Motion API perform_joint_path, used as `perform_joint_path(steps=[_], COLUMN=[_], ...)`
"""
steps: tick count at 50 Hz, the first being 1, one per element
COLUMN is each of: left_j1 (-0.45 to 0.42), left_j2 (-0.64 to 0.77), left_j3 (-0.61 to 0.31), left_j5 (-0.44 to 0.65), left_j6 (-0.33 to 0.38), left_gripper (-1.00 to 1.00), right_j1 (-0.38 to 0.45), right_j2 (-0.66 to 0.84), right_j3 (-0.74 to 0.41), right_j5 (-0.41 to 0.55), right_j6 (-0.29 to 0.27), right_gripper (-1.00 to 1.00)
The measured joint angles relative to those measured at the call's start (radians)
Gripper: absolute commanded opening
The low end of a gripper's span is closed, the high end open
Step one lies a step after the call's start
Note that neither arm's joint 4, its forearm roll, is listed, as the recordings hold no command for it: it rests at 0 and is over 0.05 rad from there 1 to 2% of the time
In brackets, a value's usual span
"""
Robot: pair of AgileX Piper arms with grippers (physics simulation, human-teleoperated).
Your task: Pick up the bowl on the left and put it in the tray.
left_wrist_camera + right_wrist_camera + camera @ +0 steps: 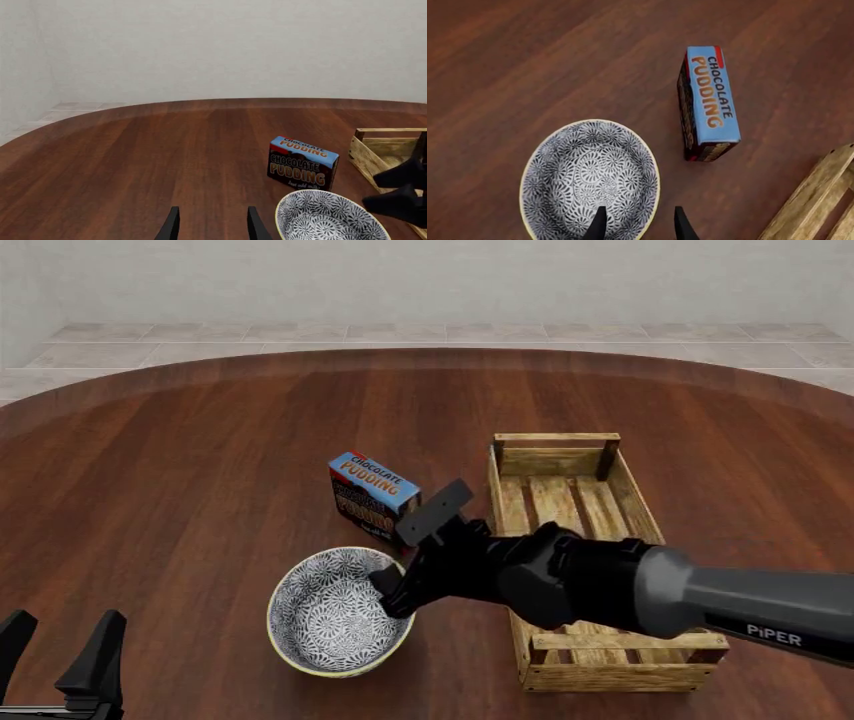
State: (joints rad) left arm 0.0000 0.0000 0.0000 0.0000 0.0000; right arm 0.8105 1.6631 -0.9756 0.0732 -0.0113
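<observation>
- Bowl (336,612): blue-and-white floral interior, cream rim; upright on the wooden table (187,470), toward its near edge, left of the tray, not yet lifted.
- Tray (567,502): slatted wooden crate, lengthwise front to back, right of the bowl; nothing visible inside.
- Chocolate pudding box (372,494): upright just behind the bowl, apart from it.
- Right gripper (638,222): fingers spread, straddling the bowl's tray-side rim, apparently lined up to pinch it; contact unconfirmed.
- Left gripper (60,658): fingers spread, empty, parked at the near left edge, clear of the work.
</observation>
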Motion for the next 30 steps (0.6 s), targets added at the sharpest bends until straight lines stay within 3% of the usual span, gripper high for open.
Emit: perform_joint_path(steps=[30], left_j1=[0.000], left_j2=[0.000], left_j3=[0.000], left_j5=[0.000], left_j6=[0.000], left_gripper=[1.00], right_j1=[-0.024], right_j2=[0.027], right_j3=[0.008], right_j5=[-0.029], right_j6=[0.005], right_gripper=[1.00])
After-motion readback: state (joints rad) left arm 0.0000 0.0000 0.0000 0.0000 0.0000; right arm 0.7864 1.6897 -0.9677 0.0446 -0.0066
